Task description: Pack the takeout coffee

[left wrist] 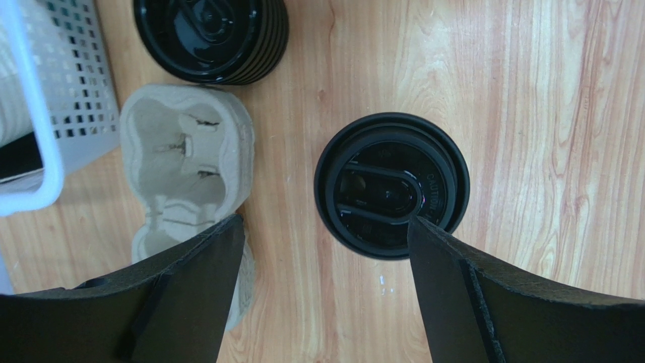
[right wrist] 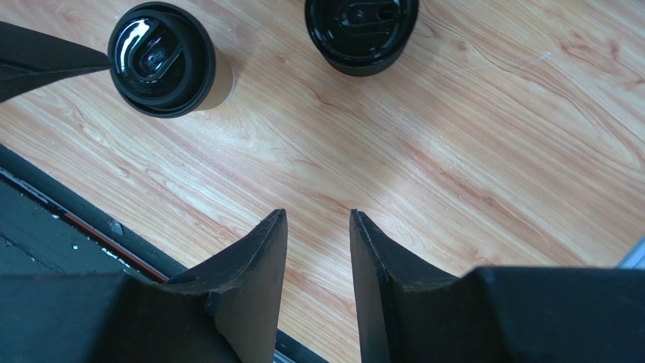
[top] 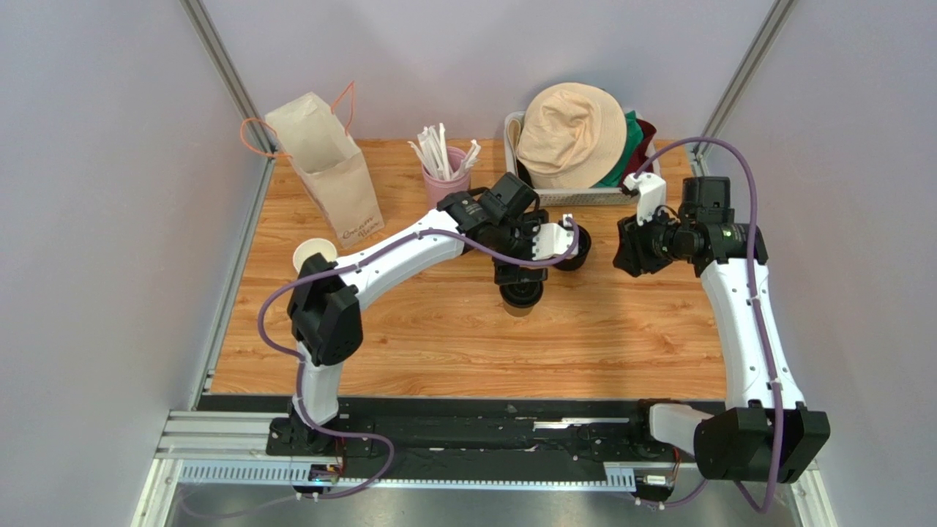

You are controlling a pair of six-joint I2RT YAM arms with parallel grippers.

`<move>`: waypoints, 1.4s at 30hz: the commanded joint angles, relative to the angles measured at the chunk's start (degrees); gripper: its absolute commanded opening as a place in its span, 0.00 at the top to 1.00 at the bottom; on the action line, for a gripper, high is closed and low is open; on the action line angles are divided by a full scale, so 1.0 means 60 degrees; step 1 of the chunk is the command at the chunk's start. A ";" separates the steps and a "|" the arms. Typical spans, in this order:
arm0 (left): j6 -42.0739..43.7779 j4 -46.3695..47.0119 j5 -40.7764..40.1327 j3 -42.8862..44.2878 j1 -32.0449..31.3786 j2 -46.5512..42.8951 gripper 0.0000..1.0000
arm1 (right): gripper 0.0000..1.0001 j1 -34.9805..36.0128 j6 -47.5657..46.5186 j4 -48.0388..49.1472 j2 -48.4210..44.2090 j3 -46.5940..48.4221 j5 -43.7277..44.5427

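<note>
The takeout coffee, a brown paper cup with a black lid (left wrist: 391, 185), stands upright on the wooden table. It also shows in the top view (top: 520, 296) and the right wrist view (right wrist: 163, 59). My left gripper (left wrist: 325, 234) hovers above it, open and empty, with the lid just ahead of its right finger (left wrist: 454, 287). My right gripper (right wrist: 318, 215) is empty, its jaws a narrow gap apart over bare wood, to the right of the cup (top: 629, 247).
A stack of black lids (left wrist: 212, 38) and a pulp cup carrier (left wrist: 189, 159) lie beside the cup. A white basket (top: 511, 132) with hats, a pink cup of stirrers (top: 445, 165), a paper bag (top: 330, 165) and lidless cups (top: 313, 255) stand further back and left.
</note>
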 commanded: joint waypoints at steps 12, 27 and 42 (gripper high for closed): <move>0.0484 0.0225 0.0034 0.0968 -0.0086 0.1150 0.28 | 0.60 -0.0435 0.0139 0.0564 -0.0355 -0.0165 -0.0541; 0.0455 0.0021 0.0210 0.1202 -0.0115 0.1546 0.49 | 0.61 -0.0435 0.0110 0.0696 -0.0370 -0.0297 -0.0541; -0.0130 -0.0433 -0.0668 0.1392 -0.0290 0.1663 0.81 | 0.61 -0.0435 0.0110 0.0725 -0.0355 -0.0326 -0.0614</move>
